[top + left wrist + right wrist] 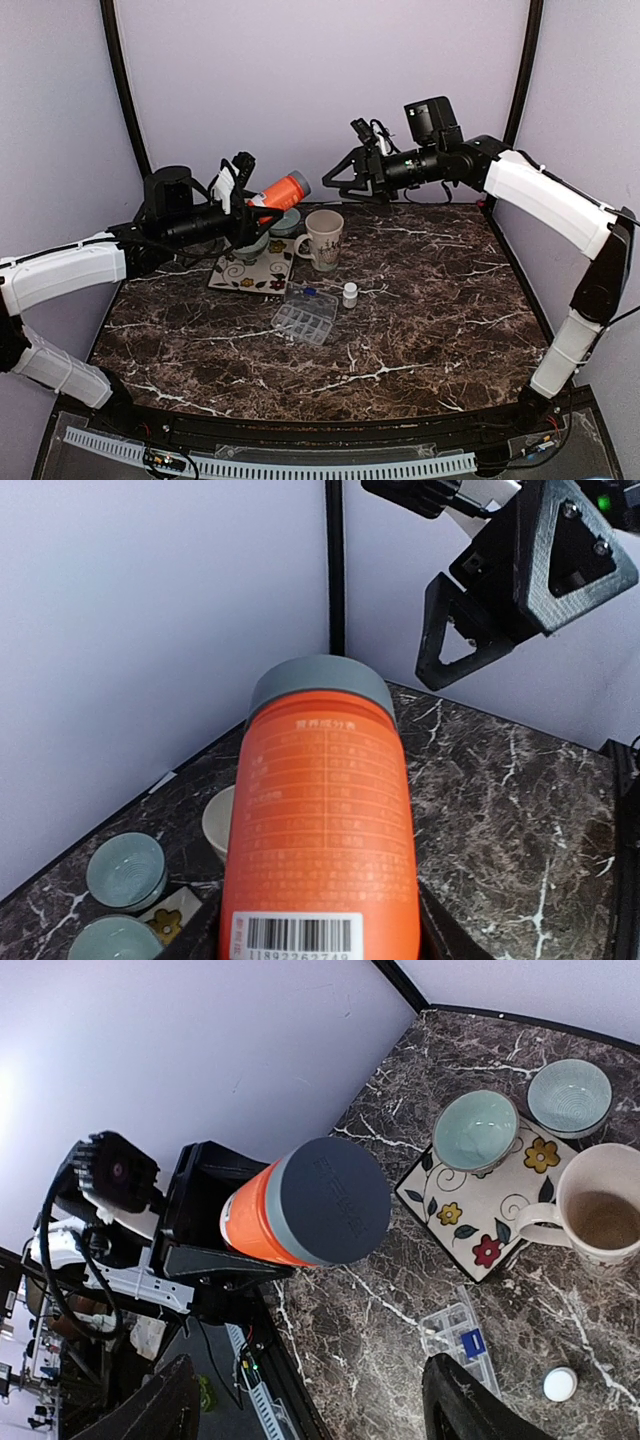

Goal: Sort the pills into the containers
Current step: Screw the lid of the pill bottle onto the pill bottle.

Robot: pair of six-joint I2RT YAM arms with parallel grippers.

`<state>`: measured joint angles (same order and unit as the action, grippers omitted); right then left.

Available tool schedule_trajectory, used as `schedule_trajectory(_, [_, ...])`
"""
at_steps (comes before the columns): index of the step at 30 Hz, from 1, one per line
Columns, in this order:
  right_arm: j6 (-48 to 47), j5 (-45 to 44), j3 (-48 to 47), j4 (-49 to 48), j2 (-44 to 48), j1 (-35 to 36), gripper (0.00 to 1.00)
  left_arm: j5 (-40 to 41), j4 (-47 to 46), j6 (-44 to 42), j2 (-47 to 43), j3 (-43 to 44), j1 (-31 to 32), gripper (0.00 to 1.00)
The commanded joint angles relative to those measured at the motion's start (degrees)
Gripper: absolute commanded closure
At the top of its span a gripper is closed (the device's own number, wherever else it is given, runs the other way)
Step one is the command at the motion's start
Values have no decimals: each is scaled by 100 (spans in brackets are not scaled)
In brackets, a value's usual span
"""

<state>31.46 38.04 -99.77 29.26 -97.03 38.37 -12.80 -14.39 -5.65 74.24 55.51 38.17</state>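
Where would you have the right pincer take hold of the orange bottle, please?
On the grey cap, pinched across its round rim, coming end-on along its axis. The left pincer clamps the orange bottle by its body, leaving the cap pointing at the open right pincer.

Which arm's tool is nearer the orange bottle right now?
Left. The left tool grips the orange bottle by its lower body, raised off the table. The right tool hangs open beyond the grey cap, facing it, not touching.
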Motion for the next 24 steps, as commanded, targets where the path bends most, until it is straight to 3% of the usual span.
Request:
schedule_trajectory(1, [-529, -194, 132, 14, 299, 4, 24, -1948, 132, 903, 266, 566, -254, 100])
schedule_trajectory(7, [-934, -396, 509, -283, 525, 9, 24, -3844, -17, 1813, 889, 1013, -654, 100])
schedule_trajectory(12, [-1049, -340, 553, -400, 533, 6, 23, -4895, -289, 2504, 1392, 1265, -776, 100])
schedule_trajectory(24, [-1142, -117, 523, -326, 534, 4, 23, -5987, -1873, 4175, 1988, 1280, -962, 100])
